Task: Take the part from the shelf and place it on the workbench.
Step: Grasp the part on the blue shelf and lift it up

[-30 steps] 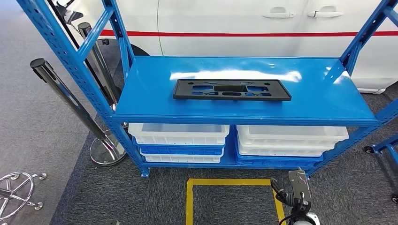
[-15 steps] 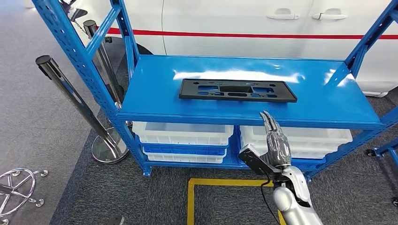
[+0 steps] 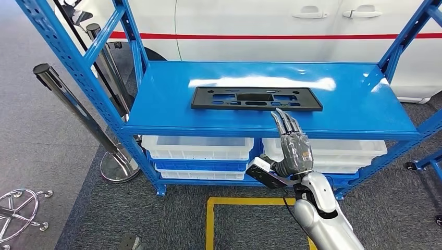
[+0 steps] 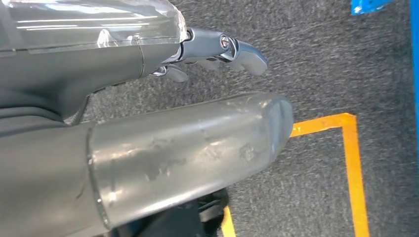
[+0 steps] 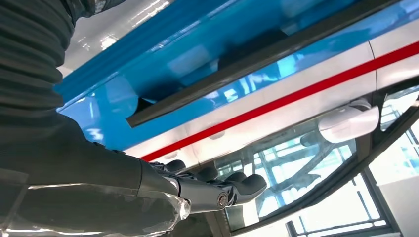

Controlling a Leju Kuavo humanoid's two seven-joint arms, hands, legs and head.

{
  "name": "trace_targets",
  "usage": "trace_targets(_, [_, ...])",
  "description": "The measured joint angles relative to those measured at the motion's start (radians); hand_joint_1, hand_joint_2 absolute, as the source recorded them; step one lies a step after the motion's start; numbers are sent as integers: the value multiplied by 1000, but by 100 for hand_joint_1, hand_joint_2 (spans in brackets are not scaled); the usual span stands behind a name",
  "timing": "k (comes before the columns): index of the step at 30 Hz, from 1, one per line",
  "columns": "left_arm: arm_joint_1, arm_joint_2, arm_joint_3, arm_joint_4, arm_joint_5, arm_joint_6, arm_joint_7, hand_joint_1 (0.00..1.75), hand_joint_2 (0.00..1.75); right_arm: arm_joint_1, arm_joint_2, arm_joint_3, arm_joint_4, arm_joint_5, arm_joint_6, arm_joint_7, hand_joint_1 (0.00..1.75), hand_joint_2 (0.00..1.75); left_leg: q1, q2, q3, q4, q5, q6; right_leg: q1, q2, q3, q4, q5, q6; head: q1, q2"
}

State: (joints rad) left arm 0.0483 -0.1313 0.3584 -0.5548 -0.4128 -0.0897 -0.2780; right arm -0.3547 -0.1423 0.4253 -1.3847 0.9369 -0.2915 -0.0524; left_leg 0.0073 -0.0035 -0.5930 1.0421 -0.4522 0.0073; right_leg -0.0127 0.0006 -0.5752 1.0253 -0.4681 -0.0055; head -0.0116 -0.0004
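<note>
right robot hand (image 3: 293,148) raised, nearer part (image 3: 256,99)

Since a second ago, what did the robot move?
The right hand rose from the floor area toward the shelf; its fingertips now reach the front edge near the black part, holding nothing. The part lies unmoved, and the bins stay put.

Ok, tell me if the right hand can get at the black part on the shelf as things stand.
Probably yes. The right hand is raised at the shelf's front edge, fingers apart and pointing at the black part, which lies flat with nothing between. It holds nothing, and does not yet touch the part.
</note>
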Motion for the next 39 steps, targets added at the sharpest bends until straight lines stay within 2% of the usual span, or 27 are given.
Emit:
trace_targets(1, [-2,2,-2,2,1,-1,-2,0,0,-2,-1,0,-2,-3,-1,2,0,175,-3,0,8,-21,1,3,1,0,-2,0,0,5,0,0])
trace_targets(3, [-3,3,-5,7,2,-1,-4,0,0,-4,-3,0,-6,-8,-1,4,0,175,-3,-1,9,-28,3,10,1,0,-3,-3,1,16,0,0])
trace_targets(5, [-3,4,-9,11,3,-1,-5,0,0,-6,-7,0,-11,-9,-1,4,0,175,2,0,14,-38,9,20,1,0,-10,18,-16,26,0,0])
trace_targets(6, [-4,5,-11,13,3,-1,-5,0,0,-8,-10,0,-12,-9,-1,4,0,175,4,0,15,-42,12,26,0,0,-26,55,-40,30,0,0])
trace_targets(8, [-7,6,-16,17,3,-7,-9,0,0,-7,-15,0,-14,-9,-4,7,0,175,3,1,15,-43,12,32,-2,0,-83,176,-101,37,1,0])
trace_targets(9, [-9,6,-19,20,3,-13,-13,0,0,-5,-18,0,-13,-9,-9,10,0,175,3,1,15,-43,12,34,-2,0,-111,232,-120,39,1,0])
trace_targets(10, [-11,7,-22,23,3,-19,-19,0,0,-2,-23,0,-11,-9,-15,14,0,175,3,1,15,-42,11,34,-3,0,-127,261,-122,41,1,0])
trace_targets(11, [-13,8,-27,27,3,-25,-23,0,0,0,-29,0,-9,-8,-23,17,0,175,3,0,15,-40,10,34,-3,0,-126,253,-103,41,1,0])
trace_targets(12, [-17,9,-33,31,4,-29,-26,0,0,1,-35,-1,-5,-6,-31,20,0,175,3,-1,15,-38,9,33,-4,-1,-106,207,-70,40,1,0])
trace_targets(14, [-32,13,-48,43,6,-33,-29,0,0,-4,-43,-4,11,5,-44,24,0,175,1,-2,14,-30,3,27,-2,-1,-49,77,-8,35,1,0])
trace_targets(15, [-41,18,-56,51,9,-34,-30,0,0,-8,-46,-5,23,15,-49,27,0,175,-1,-3,12,-26,1,22,-1,-1,-29,32,7,30,0,0])
trace_targets(17, [-58,28,-69,68,21,-32,-34,0,0,-17,-49,-6,55,40,-53,33,0,175,-4,-2,9,-24,0,13,5,1,-21,7,9,22,0,0])
trace_targets(19, [-71,37,-78,81,39,-30,-41,0,0,-27,-50,-6,84,58,-50,38,0,175,-3,-2,9,-22,-3,3,2,2,-20,2,13,9,0,0])
trace_targets(20, [-76,41,-82,85,48,-29,-45,0,0,-33,-51,-6,96,63,-49,39,0,175,-2,-2,3,-8,-14,-3,0,1,-19,-2,16,2,0,0])
trace_targets(22, [-85,45,-89,94,58,-29,-50,0,0,-43,-51,-6,114,68,-45,40,0,175,2,-1,-35,77,-65,-12,-2,-1,-16,-6,19,-9,0,0])
trace_targets(24, [-89,47,-95,104,66,-30,-52,0,0,-48,-50,-6,129,68,-35,37,0,175,4,-1,-96,205,-120,-19,-1,-2,-17,-5,18,-13,0,0])
trace_targets(25, [-89,47,-97,107,71,-31,-53,0,0,-48,-49,-6,135,70,-27,35,0,175,4,-1,-116,245,-128,-20,0,-3,-17,-4,17,-14,0,0])
trace_targets(26, [-89,47,-98,111,76,-32,-54,0,0,-48,-48,-4,139,73,-19,33,0,175,4,-1,-119,248,-116,-20,1,-3,-17,-2,16,-14,0,0])
trace_targets(27, [-89,47,-100,113,80,-33,-55,0,0,-48,-46,-1,143,79,-13,31,0,175,4,-1,-103,211,-87,-18,1,-2,-16,-1,14,-14,-1,0])
trace_targets(29, [-92,47,-105,117,87,-33,-56,0,0,-48,-41,7,149,93,-6,34,0,175,1,-2,-37,72,-21,-8,2,0,-13,0,12,-10,0,0])
trace_targets(30, [-94,47,-109,118,89,-33,-56,0,0,-48,-39,12,153,98,-5,37,0,175,-1,-2,-11,16,-2,-3,4,0,-13,1,11,-7,0,0])
trace_targets(31, [-96,47,-113,119,92,-33,-56,0,0,-48,-37,15,159,101,-5,41,0,175,-3,-2,3,-16,5,2,5,0,-14,1,10,-2,0,0])
trace_targets(34, [-96,47,-125,120,104,-35,-51,0,0,-49,-33,20,173,99,-13,45,0,175,-4,-2,8,-33,8,14,3,0,-15,-2,11,14,0,0])
trace_targets(36, [-96,47,-136,120,119,-36,-44,0,0,-52,-31,21,180,93,-19,46,0,175,2,-1,13,-45,16,26,3,0,-27,29,-13,23,0,0])
trace_targets(37, [-96,48,-144,120,126,-36,-41,0,0,-54,-31,21,182,89,-21,46,0,175,4,0,16,-50,18,30,2,0,-47,73,-39,26,0,0])
trace_targets(39, [-96,48,-157,120,138,-35,-38,0,0,-56,-31,21,187,84,-23,47,0,175,3,0,15,-50,19,34,0,0,-110,203,-102,30,0,0])
